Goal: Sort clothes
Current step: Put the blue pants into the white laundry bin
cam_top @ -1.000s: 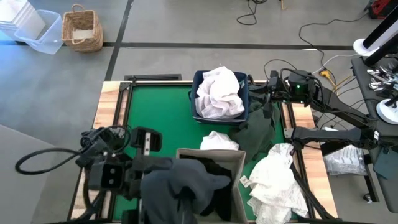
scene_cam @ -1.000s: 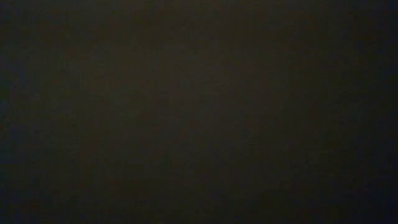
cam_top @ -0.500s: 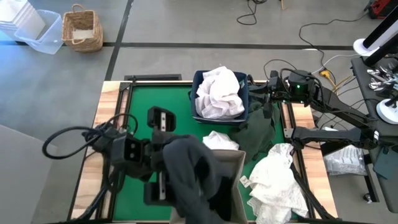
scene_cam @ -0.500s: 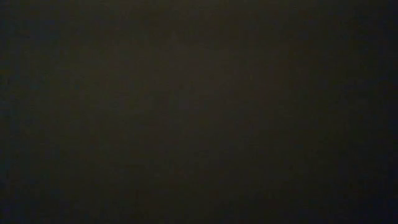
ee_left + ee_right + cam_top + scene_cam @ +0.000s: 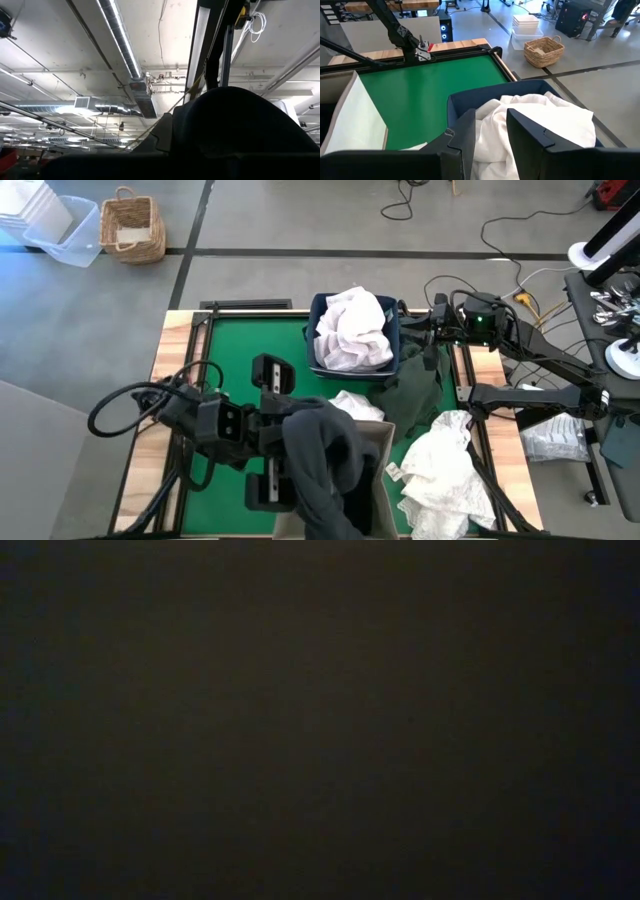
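Swinging rightward since a second ago, the left gripper (image 5: 285, 442) now sits beside the beige fabric bin (image 5: 380, 442), fingers pinched on the charcoal grey garment (image 5: 325, 465), which drapes limp over the bin's rim. Three white wrinkly pieces: one heaped in the navy plastic bin (image 5: 395, 358), one small piece (image 5: 352, 406) between the bins, one crumpled at right (image 5: 445, 470). One dark green garment (image 5: 415, 392) lies beside it. Right gripper (image 5: 489, 131) hasn't moved, fingers parted beside the navy bin's right edge, gripping nothing.

Overhead view, dark low view, wrist views
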